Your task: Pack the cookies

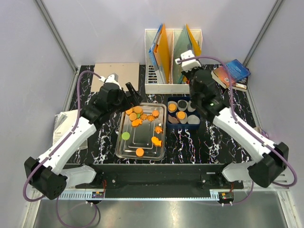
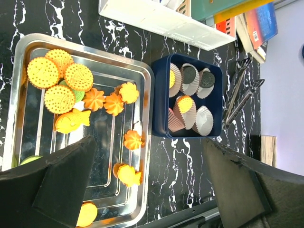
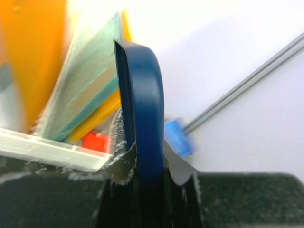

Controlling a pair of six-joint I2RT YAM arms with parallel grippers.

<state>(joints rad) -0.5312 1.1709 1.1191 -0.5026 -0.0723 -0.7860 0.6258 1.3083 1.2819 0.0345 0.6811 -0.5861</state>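
Black marbled table (image 1: 190,142), cookies (image 2: 59,80) in tray (image 1: 142,135) beside blue box (image 2: 159,95), left pincer (image 2: 148,141) spread above tray, right pincer (image 3: 149,178) pinching box lid

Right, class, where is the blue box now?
In the top view, the blue box sits right of the metal tray, just in front of the white file rack.

Left end effector (image 2: 149,147) spread wide, right end effector (image 3: 149,168) pinching box lid (image 3: 142,95)
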